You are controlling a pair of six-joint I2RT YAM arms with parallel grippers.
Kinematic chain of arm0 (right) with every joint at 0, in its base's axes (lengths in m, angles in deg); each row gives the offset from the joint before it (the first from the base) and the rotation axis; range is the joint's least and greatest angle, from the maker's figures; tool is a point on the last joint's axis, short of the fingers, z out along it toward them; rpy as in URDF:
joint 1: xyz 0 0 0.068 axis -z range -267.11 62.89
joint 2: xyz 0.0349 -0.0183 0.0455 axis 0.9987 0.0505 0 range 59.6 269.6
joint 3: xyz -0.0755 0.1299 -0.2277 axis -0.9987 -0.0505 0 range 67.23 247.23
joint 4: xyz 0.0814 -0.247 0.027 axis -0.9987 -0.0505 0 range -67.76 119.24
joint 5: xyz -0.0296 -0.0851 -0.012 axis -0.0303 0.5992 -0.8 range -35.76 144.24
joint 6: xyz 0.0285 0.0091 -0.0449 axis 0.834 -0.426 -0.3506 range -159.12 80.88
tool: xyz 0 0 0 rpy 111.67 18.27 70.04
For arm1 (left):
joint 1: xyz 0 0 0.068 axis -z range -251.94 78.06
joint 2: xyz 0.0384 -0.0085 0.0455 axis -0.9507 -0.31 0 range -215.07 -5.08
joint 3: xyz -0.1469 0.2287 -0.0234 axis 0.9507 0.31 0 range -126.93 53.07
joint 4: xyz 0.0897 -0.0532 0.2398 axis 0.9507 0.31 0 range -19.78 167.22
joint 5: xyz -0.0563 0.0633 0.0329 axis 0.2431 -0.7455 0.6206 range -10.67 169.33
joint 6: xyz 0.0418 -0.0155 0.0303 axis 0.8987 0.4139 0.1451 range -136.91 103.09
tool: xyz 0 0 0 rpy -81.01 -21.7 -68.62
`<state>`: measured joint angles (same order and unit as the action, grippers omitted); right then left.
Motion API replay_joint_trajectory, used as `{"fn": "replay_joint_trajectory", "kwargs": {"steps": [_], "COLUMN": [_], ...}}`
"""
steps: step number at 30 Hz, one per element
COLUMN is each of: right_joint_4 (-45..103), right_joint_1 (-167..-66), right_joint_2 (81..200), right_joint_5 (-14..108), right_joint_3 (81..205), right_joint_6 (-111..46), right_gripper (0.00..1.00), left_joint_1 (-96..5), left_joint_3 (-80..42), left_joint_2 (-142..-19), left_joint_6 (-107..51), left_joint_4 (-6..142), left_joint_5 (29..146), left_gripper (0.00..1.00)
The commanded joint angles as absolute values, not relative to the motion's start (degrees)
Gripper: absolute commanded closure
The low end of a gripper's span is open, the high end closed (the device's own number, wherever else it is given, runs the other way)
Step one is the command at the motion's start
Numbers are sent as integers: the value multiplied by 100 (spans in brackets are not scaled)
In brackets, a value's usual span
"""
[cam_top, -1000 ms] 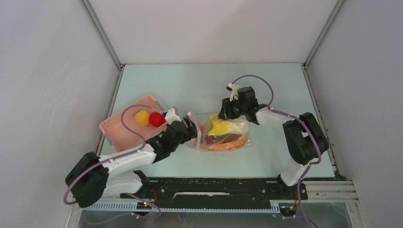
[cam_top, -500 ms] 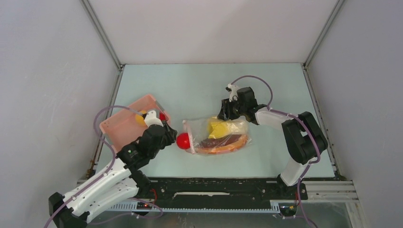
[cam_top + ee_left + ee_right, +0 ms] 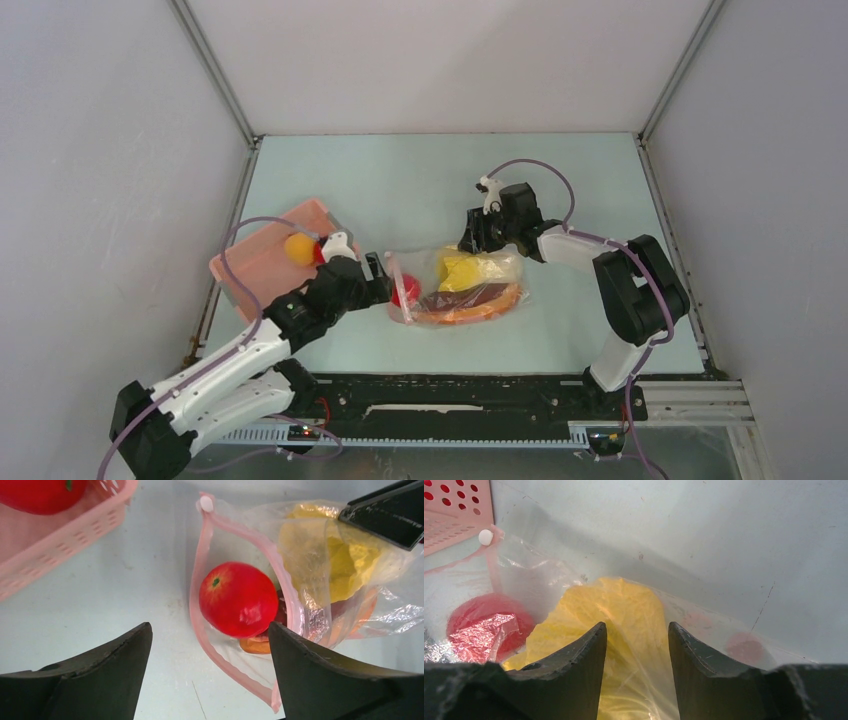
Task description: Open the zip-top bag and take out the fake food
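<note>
The clear zip-top bag (image 3: 495, 283) lies mid-table, its pink zip mouth (image 3: 197, 580) gaping to the left. A red round fruit (image 3: 237, 600) of the fake food sits in that mouth, free of any grip. My left gripper (image 3: 208, 630) stands open, one finger on each side just short of the fruit. Deeper in the bag lie a yellow piece (image 3: 624, 605) and an orange piece (image 3: 255, 645). My right gripper (image 3: 636, 627) is part open at the bag's far end, its fingers apart around the plastic over the yellow piece. In the top view the left gripper (image 3: 385, 283) meets the mouth.
A pink slatted basket (image 3: 250, 268) stands left of the bag, holding an orange-yellow fruit (image 3: 298, 248) and a second red fruit (image 3: 40, 492). The enclosure walls rise close on the left, right and back. The left arm's purple cable loops over the basket.
Half a second ago the left gripper held the red fruit just outside the bag's mouth. It has since opened, and the fruit now lies in the mouth. The right arm has not moved.
</note>
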<state>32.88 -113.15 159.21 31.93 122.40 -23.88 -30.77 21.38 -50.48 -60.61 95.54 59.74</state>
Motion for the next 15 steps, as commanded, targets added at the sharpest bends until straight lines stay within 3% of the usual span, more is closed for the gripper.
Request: {"fn": "replay_joint_trajectory", "kwargs": {"steps": [1, 15], "right_joint_4": [3441, 3496], "right_joint_1": [-11254, -11232], "right_joint_2": [15966, 16016], "right_joint_5": [3162, 3053], "right_joint_3": [12191, 12176], "right_joint_6": [-2413, -2387], "right_gripper": [49, 49], "left_joint_1": [-3100, -3106], "left_joint_3": [2271, 2154], "left_joint_2": [-5470, -6665], "left_joint_6": [-6130, -6112], "left_joint_4": [8823, 7522], "left_joint_5": [6450, 7133], "left_gripper": [10, 8]}}
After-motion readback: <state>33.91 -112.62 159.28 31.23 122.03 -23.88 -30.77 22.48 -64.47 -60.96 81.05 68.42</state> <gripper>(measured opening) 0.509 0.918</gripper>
